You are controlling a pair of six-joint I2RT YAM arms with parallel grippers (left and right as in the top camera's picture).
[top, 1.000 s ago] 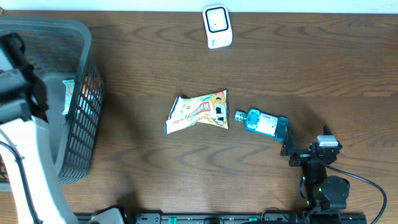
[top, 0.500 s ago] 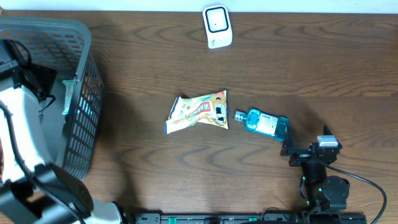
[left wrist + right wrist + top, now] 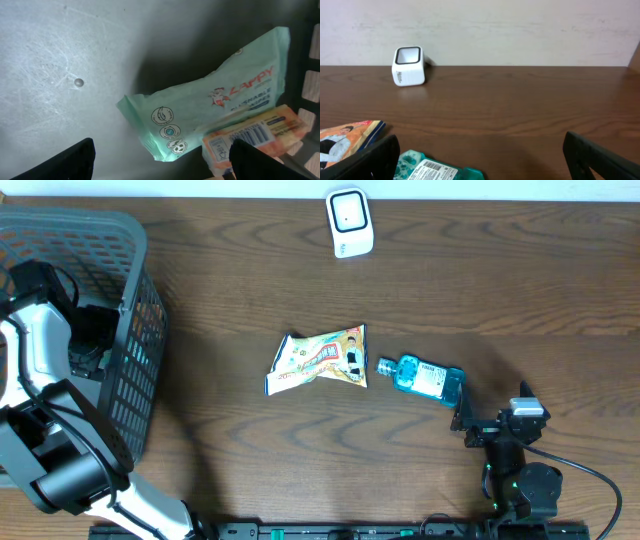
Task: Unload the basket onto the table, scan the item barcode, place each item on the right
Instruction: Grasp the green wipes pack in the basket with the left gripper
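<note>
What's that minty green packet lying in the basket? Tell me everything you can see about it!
The green packet is a soft, crinkly-looking plastic pack in pale mint. It has a red brand name, small blue words under that, and three little round pictures near its lower end. It lies slanted on the grey floor of the basket, with its top end by the holed wall. An orange packet with a barcode rests over its lower right edge.
</note>
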